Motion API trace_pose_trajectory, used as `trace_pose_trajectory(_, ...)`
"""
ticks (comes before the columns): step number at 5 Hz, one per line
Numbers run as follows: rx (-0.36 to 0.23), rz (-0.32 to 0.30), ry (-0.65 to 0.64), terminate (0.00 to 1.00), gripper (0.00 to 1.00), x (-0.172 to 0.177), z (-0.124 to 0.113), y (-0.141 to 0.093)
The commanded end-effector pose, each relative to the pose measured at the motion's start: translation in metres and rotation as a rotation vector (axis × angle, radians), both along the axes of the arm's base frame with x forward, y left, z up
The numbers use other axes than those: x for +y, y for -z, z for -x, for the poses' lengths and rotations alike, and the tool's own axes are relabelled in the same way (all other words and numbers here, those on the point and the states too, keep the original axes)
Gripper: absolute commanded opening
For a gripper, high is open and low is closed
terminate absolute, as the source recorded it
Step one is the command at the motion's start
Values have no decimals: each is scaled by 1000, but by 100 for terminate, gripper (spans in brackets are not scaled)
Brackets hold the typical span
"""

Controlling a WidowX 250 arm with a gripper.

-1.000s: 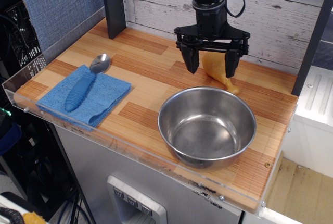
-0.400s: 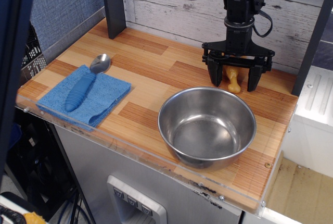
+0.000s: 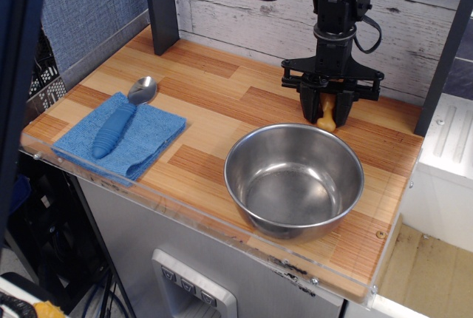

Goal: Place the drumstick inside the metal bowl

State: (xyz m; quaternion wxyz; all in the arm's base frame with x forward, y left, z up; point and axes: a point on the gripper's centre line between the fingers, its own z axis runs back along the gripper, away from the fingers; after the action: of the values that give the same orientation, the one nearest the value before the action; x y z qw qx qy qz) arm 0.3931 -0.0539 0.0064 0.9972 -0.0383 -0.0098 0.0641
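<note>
The golden-tan drumstick [image 3: 326, 109] lies on the wooden counter at the back right, just behind the metal bowl [image 3: 255, 161]. My gripper [image 3: 326, 120] points straight down over it, and its two black fingers are closed against the drumstick's sides. Only a narrow strip of the drumstick shows between the fingers, with its narrow end at the counter surface. The shiny round bowl sits empty at the front right, close in front of the gripper.
A folded blue cloth [image 3: 122, 134] lies at the front left with a blue-handled metal spoon [image 3: 118, 122] on it. A dark post [image 3: 161, 7] stands at the back left and another [image 3: 443, 59] at the right edge. A white plank wall is close behind the gripper.
The gripper moved right to stand over the drumstick, then lowered slightly and its fingers closed in from wide open onto the drumstick's sides.
</note>
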Motion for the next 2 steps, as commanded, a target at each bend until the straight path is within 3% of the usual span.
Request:
trace_pose_trajectory(1, -70, -5, 33, 0, 0, 21, 15, -65)
trace_pose_trajectory(2, -215, 14, -59, 0, 0, 41, 33, -113)
